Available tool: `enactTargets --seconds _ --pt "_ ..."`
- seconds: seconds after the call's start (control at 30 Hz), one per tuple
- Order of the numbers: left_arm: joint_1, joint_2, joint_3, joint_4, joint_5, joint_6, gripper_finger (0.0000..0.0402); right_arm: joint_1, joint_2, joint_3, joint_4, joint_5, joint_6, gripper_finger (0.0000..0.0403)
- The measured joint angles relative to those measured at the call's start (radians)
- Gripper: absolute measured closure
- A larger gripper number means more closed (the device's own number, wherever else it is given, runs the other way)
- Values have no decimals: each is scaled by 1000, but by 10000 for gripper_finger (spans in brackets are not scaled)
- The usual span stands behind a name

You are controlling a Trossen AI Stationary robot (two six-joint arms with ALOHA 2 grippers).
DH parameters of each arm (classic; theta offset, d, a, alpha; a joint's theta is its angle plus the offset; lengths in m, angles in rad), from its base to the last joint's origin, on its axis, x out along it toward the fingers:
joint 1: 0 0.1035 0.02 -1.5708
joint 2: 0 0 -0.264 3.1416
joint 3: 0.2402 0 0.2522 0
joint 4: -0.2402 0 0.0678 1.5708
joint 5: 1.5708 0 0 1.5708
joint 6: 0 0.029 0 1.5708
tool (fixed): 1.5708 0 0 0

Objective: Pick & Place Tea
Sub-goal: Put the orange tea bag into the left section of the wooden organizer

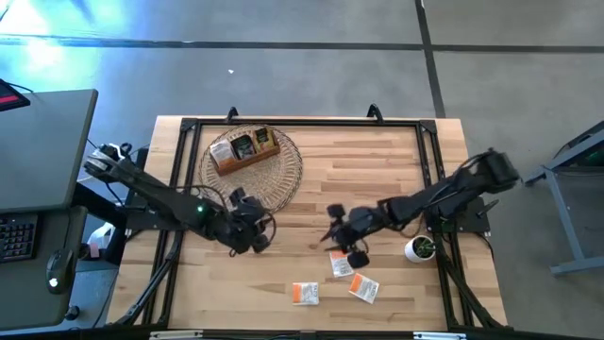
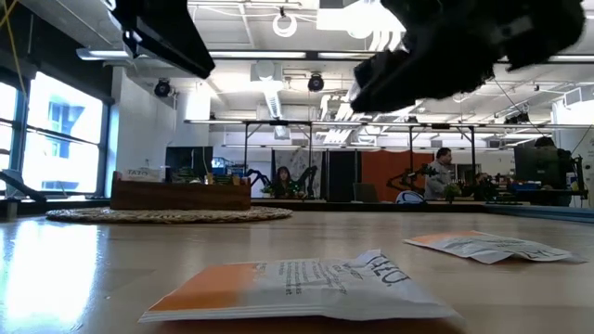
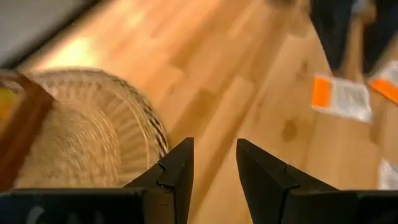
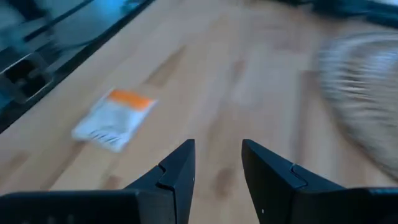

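Note:
Three white-and-orange tea sachets lie flat on the table's near part in the high view: one [image 1: 305, 294], one [image 1: 363, 287] and one [image 1: 341, 264] just below my right gripper. The low view shows one sachet [image 2: 297, 288] close up and another [image 2: 492, 246] behind it. My right gripper [image 1: 345, 238] hovers open above the table, with a sachet [image 4: 113, 118] ahead of it in its wrist view. My left gripper [image 1: 250, 229] hangs open and empty [image 3: 214, 165] beside the woven mat's near edge [image 3: 87, 124], with sachets [image 3: 342, 96] farther off.
A brown wooden divided box [image 1: 243, 149] holding sachets stands on a round woven mat [image 1: 274, 175] at the far left of the table. A small white pot with a plant [image 1: 421, 248] stands by the right edge. A black frame [image 1: 302, 123] runs along the table's edges. People sit in the room beyond [image 2: 444, 172].

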Motion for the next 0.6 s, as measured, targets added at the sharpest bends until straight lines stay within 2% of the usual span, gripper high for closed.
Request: enactTargets --seconds 0.17,0.27,0.33,0.6 --pt "16 16 1 -73 -160 1 282 34 156 61 46 -190 -21 274" --pt "48 16 2 -76 -174 -14 282 42 231 133 54 -331 -50 274" --pt "72 16 2 -50 -169 -17 282 47 278 182 46 -388 -63 274" --pt "130 16 2 9 -55 -7 282 53 409 331 -40 -396 -111 274"
